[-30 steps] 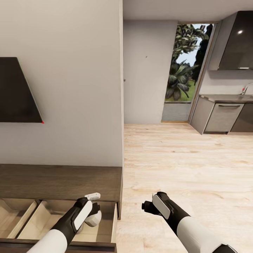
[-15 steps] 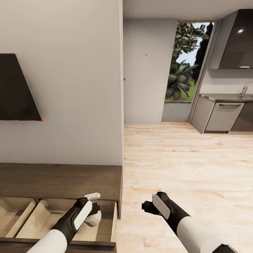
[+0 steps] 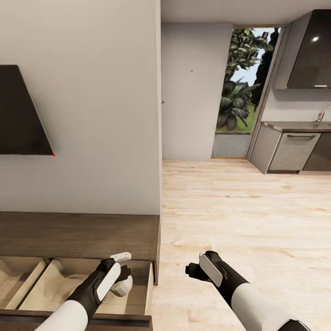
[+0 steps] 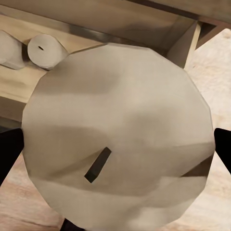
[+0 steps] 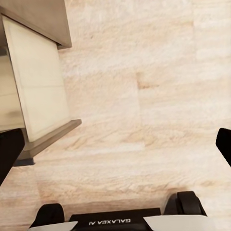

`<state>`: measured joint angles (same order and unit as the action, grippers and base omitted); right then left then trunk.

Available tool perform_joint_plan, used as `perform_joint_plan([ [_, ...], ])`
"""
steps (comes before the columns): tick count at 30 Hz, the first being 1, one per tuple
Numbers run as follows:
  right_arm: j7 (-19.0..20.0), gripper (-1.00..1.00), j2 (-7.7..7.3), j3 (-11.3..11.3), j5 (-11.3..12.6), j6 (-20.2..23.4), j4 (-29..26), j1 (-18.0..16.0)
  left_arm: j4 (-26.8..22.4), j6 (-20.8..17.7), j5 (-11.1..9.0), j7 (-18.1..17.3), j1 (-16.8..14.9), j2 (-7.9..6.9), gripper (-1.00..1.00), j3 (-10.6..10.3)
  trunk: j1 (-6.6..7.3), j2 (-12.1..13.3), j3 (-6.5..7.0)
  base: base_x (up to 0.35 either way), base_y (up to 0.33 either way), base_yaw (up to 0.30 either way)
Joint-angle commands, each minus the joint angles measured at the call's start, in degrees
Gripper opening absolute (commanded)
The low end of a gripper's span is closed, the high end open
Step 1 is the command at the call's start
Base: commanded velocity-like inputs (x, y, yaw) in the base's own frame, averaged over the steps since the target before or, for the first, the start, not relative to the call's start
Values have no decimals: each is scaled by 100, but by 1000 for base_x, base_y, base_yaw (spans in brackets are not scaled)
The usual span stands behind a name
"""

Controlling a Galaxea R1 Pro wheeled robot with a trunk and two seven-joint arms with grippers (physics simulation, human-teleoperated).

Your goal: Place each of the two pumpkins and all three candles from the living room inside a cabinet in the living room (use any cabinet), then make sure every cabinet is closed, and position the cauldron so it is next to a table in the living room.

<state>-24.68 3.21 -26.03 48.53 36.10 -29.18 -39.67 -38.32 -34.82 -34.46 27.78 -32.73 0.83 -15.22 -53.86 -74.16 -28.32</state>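
A: What has the left end effector point(image 3: 120, 271) got?

B: A candle point(image 4: 118, 132). The wrist view looks straight at its pale round face, with the dark wick slit near the middle and a black finger point(image 4: 9, 151) at each side of it, so the fingers are clamped on it. In the head view the candle point(image 3: 122, 284) hangs above the open drawer point(image 3: 148, 294) at the right end of the cabinet point(image 3: 78, 234).

A: Any other candles?

B: Two more point(image 4: 45, 49) stand upright in the drawer, close together, seen past the held one in the left wrist view. The second point(image 4: 10, 50) is cut by the picture's edge.

A: And the right end effector point(image 3: 191, 270)?

B: It hovers over bare floor point(image 3: 239, 207), beside the cabinet's right end. Its fingers point(image 5: 9, 154) stand wide apart with nothing between them; the wrist view looks down on planks, the drawer's corner point(image 5: 36, 91) and the robot's base point(image 5: 118, 219).

A: The rest of the room?

B: A dark screen point(image 3: 20, 115) on the wall over the cabinet, a doorway point(image 3: 246, 87) with greenery beyond, and grey kitchen units point(image 3: 294, 149) at far right.
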Motion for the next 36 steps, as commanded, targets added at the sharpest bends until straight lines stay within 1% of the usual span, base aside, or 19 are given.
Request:
perform_joint_plan([
  [1, -55, 100, -4, -34, 60, 5, -9, -5, -8, -7, -55, 52, -3, -4, -100, -32, -23, -46, -25, 0, 0, 0],
  [6, -55, 100, -4, -34, 60, 4, -9, -5, -8, -7, -45, 59, -5, -4, -100, -235, -133, -246, -114, 0, 0, 0],
  [9, -55, 100, -4, -34, 60, 3, -9, -5, -8, -7, -39, 60, -5, -4, -100, -263, -198, -366, -168, 0, 0, 0],
  [36, -55, 100, -4, -34, 60, 3, -9, -5, -8, 1, -34, 61, -5, -3, -100, -280, -791, -1449, -653, 0, 0, 0],
])
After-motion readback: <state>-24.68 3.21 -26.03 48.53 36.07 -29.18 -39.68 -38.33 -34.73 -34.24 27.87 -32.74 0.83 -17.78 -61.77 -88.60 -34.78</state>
